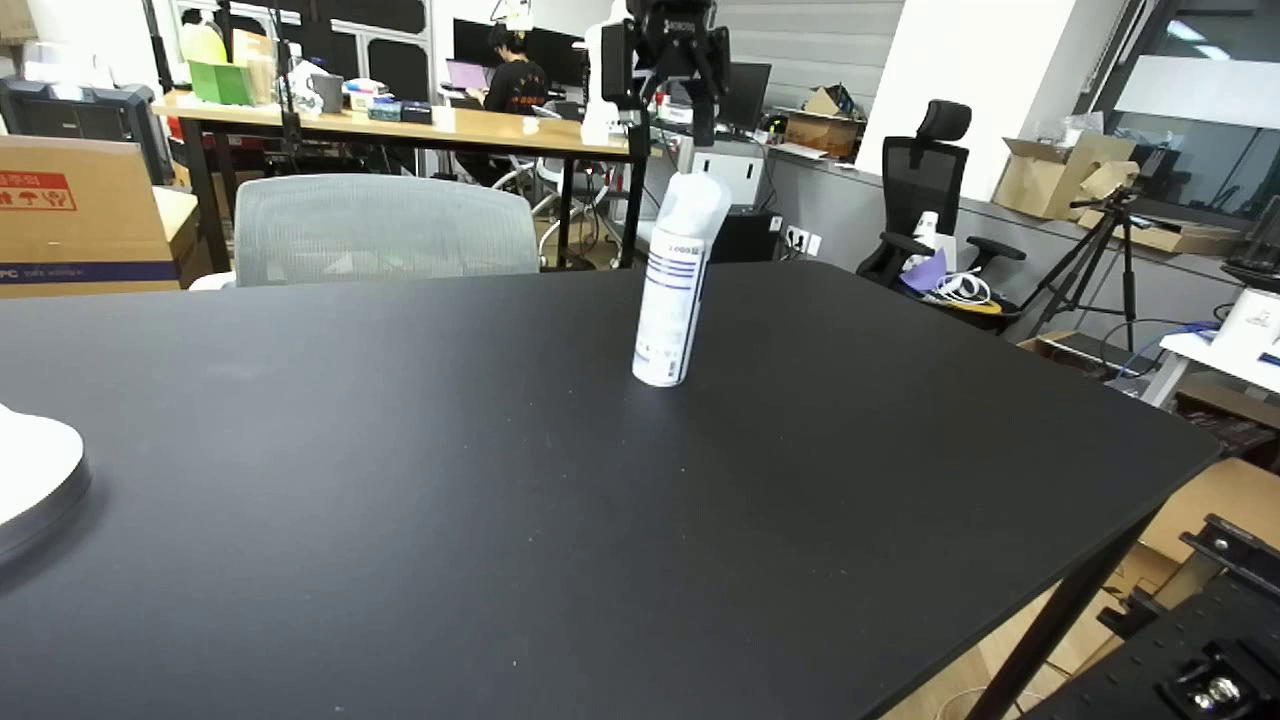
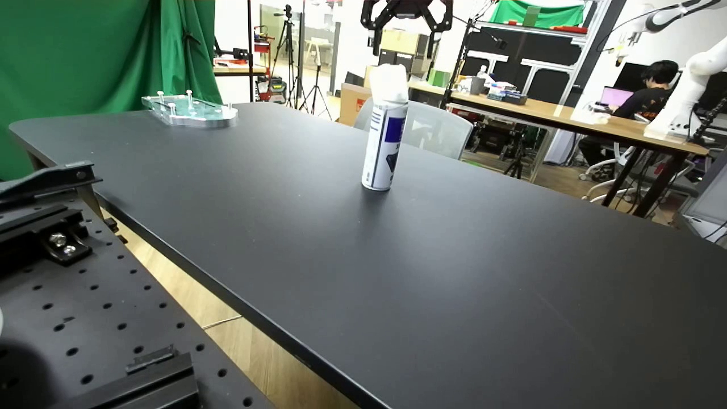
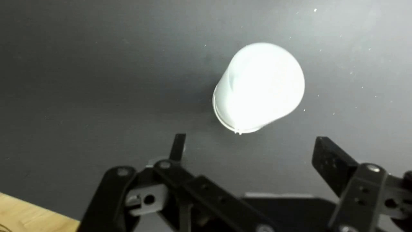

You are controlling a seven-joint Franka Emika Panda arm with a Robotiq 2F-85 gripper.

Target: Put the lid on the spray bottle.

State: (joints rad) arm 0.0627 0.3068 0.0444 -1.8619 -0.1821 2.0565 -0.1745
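The spray bottle, a tall slim white can with blue print, stands on the black table in both exterior views (image 1: 668, 310) (image 2: 381, 147). The whitish lid sits over its top in both exterior views (image 1: 693, 205) (image 2: 389, 82). I cannot tell whether it is pressed fully down. In the wrist view the lid (image 3: 267, 80) is a bright, washed-out white round shape that hides most of the can. My gripper (image 1: 668, 145) is above the lid, with its fingers spread wide and nothing between them. It also shows open in an exterior view (image 2: 402, 53) and the wrist view (image 3: 250, 138).
The black table (image 1: 450, 500) holds the bottle. A clear plate with white pegs (image 2: 193, 112) lies at the table's far corner. A white rounded object (image 1: 35, 470) stands at a table side. A grey mesh chair (image 1: 385, 230) is behind the table.
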